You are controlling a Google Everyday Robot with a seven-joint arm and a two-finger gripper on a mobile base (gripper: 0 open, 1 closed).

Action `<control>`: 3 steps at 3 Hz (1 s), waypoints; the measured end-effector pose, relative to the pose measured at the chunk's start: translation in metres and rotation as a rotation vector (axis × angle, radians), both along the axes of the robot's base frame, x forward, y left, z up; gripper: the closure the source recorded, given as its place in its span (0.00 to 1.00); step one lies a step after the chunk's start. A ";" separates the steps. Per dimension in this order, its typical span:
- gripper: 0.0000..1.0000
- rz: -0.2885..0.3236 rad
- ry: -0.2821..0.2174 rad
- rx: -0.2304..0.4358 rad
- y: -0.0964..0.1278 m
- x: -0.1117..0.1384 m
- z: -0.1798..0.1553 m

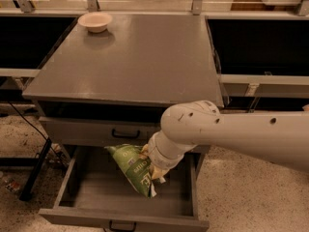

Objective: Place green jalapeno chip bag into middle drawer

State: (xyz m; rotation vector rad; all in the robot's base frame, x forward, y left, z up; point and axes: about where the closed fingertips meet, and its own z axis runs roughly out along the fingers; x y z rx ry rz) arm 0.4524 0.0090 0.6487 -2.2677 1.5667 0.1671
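The green jalapeno chip bag [131,167] hangs tilted inside the open middle drawer [91,197], above its floor, near the middle right. My gripper [153,170] is at the bag's right side, mostly hidden behind my white wrist, and it holds the bag. The drawer is pulled out fully, with its black handle [120,226] at the front bottom edge. The closed grey drawer front [91,130] sits right above it.
A beige bowl [95,21] stands at the back left of the grey cabinet top [135,57]. My white arm [241,134] reaches in from the right across the cabinet's front. A black stand leg [34,170] and cables lie on the speckled floor at left.
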 end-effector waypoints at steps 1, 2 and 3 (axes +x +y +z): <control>1.00 0.027 -0.140 -0.079 0.011 -0.001 -0.005; 1.00 0.049 -0.228 -0.148 0.010 -0.003 -0.008; 1.00 0.026 -0.253 -0.165 0.005 0.005 -0.007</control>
